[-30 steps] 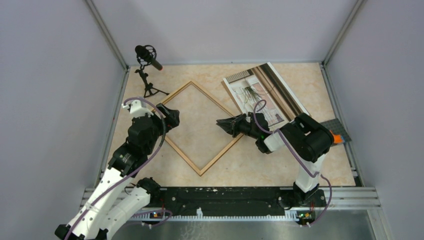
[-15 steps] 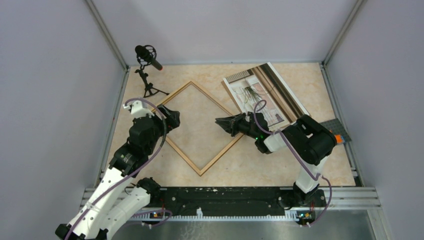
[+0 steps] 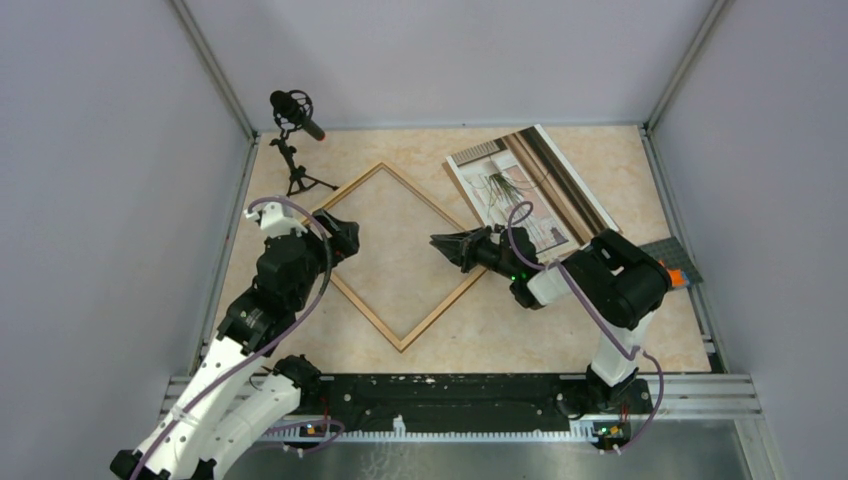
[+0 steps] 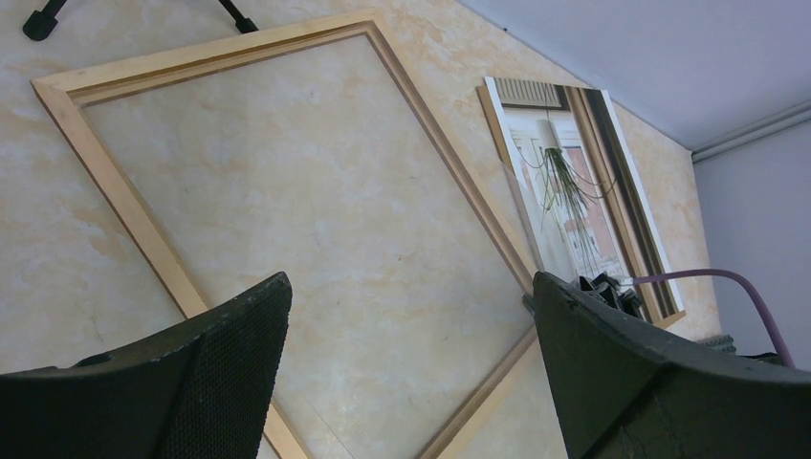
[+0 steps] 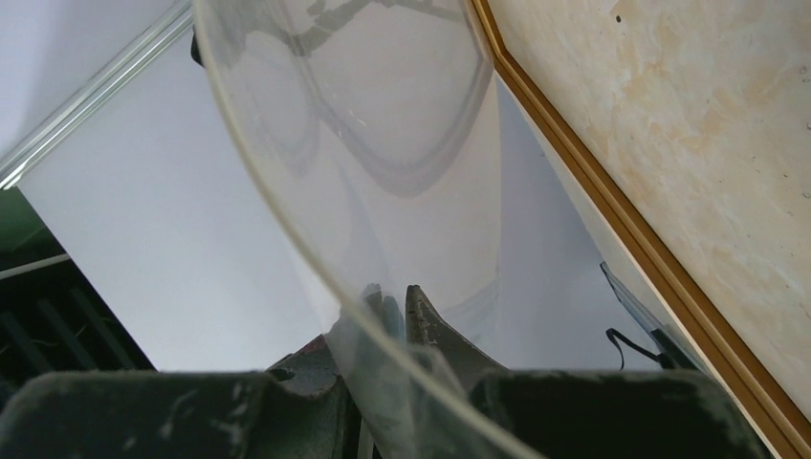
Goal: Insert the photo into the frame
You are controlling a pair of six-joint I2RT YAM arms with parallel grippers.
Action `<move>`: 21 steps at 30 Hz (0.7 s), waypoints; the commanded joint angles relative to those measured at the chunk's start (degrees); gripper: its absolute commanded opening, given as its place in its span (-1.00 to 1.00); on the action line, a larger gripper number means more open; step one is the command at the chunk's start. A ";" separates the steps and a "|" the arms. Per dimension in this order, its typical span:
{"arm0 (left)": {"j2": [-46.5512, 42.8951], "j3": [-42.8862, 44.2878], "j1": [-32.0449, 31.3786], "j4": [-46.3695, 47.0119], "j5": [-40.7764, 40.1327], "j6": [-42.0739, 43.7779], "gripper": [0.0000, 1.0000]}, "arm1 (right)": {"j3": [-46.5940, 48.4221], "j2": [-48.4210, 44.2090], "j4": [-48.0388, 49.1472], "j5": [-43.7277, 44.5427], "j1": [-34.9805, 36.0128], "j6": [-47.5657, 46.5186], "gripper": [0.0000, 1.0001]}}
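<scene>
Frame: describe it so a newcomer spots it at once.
On the beige marbled table, left of centre, lies the frame: a thin light-wood rectangle turned like a diamond. Unlike the printed photo to its right, it is only an outline, with tabletop visible through it.

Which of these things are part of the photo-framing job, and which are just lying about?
Job in hand:
photo
frame
clear sheet, pinched in the right gripper, probably the frame's pane

Lying about:
microphone on its stand
grey pad with an orange piece
</scene>
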 commanded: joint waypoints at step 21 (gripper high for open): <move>-1.18 -0.85 -0.05 1.27 1.11 -0.86 0.97 | 1.13 5.29 2.93 1.86 3.13 -7.50 -1.00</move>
